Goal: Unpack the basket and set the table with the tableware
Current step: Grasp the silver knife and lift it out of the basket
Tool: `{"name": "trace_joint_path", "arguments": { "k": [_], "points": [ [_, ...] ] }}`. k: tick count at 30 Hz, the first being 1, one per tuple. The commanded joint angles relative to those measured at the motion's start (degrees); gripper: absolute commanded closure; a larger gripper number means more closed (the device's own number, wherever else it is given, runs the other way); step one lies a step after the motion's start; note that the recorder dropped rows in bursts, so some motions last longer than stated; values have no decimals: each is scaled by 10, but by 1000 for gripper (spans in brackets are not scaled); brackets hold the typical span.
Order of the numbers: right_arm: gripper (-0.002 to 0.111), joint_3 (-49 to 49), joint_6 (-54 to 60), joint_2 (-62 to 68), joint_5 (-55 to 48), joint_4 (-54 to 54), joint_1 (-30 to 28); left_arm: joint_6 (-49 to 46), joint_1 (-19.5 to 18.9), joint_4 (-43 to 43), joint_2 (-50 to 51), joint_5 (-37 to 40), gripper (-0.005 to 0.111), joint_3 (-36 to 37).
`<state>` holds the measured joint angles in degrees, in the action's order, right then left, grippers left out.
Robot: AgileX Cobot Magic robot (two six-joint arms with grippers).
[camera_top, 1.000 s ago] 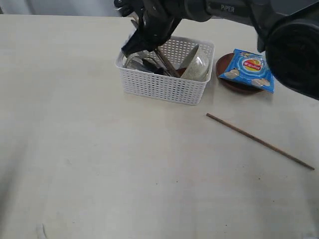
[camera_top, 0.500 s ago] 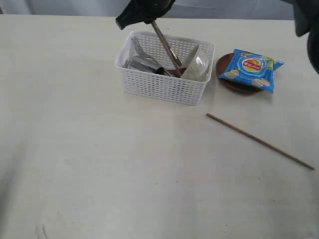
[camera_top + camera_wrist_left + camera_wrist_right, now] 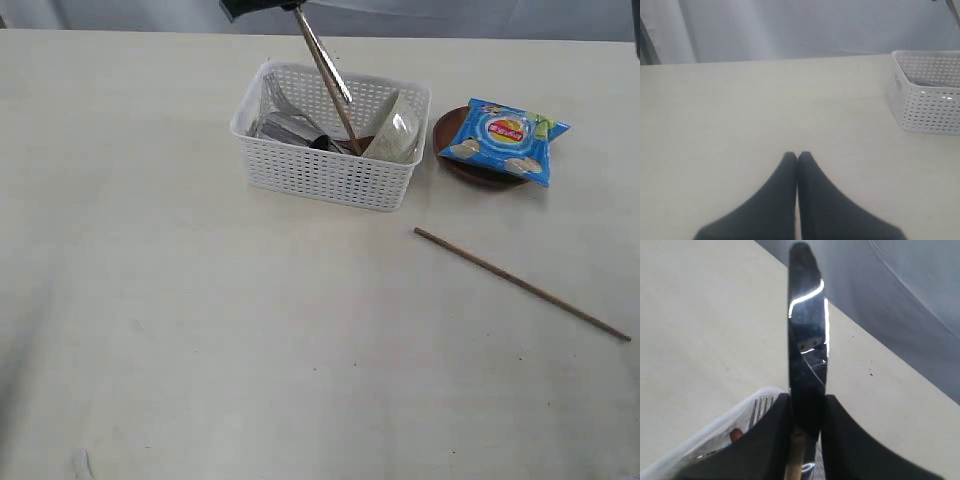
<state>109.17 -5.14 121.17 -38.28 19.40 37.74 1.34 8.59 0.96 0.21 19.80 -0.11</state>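
Observation:
The white basket [image 3: 330, 178] stands at the back of the table [image 3: 250, 330]. My right gripper [image 3: 285, 5] is at the top edge above it, shut on a silver knife [image 3: 325, 62] and a brown chopstick [image 3: 347, 128] that slant down into the basket. The right wrist view shows the shiny knife [image 3: 807, 340] and the wooden stick [image 3: 796, 462] pinched between the fingers. A tilted off-white bowl [image 3: 398, 135], a steel cup [image 3: 285, 128] and a fork [image 3: 273, 95] lie inside. My left gripper [image 3: 797, 156] is shut and empty, well above bare table.
A second chopstick [image 3: 520, 285] lies on the table at the right. A blue chip bag [image 3: 505, 140] rests on the dark brown plate [image 3: 470, 168] to the right of the basket. The basket [image 3: 925, 110] also shows in the left wrist view.
My right gripper has risen from inside the basket to the top edge of view, drawing the knife and chopstick upward. The left gripper has not moved.

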Motion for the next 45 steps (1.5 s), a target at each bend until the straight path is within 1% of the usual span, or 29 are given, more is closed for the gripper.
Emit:
{"name": "trace_joint_path", "arguments": {
  "k": [1, 5, 8, 14, 19, 23, 30, 34, 39, 42, 45],
  "points": [
    [109, 2, 2, -9, 24, 8, 0, 0, 4, -3, -2, -2, 107, 1],
    [109, 2, -3, -11, 70, 8, 0, 0, 4, -1, -2, -2, 107, 1],
    [109, 4, -15, -11, 83, 8, 0, 0, 4, -1, -2, -2, 107, 1],
    [109, 8, -12, -14, 92, 32, 0, 0, 4, -1, -2, -2, 107, 1],
    [109, 8, -12, -33, 74, 32, 0, 0, 4, -1, -2, -2, 107, 1],
    [109, 8, -6, -66, 23, 32, 0, 0, 4, -1, -2, -2, 107, 1],
    [109, 8, -2, -110, -160, 31, 0, 0, 4, -1, -2, -2, 107, 1],
    [109, 7, -30, -124, -232, -19, 1, 0, 4, -1, -2, -2, 107, 1],
    [109, 7, -45, -143, -276, -97, 8, 0, 4, -1, -2, -2, 107, 1],
    [109, 7, -66, -152, -317, -101, 29, 0, 4, -1, -2, -2, 107, 1],
    [109, 7, -84, -153, -317, -100, 55, 0, 4, -1, -2, -2, 107, 1]
  ]
}}
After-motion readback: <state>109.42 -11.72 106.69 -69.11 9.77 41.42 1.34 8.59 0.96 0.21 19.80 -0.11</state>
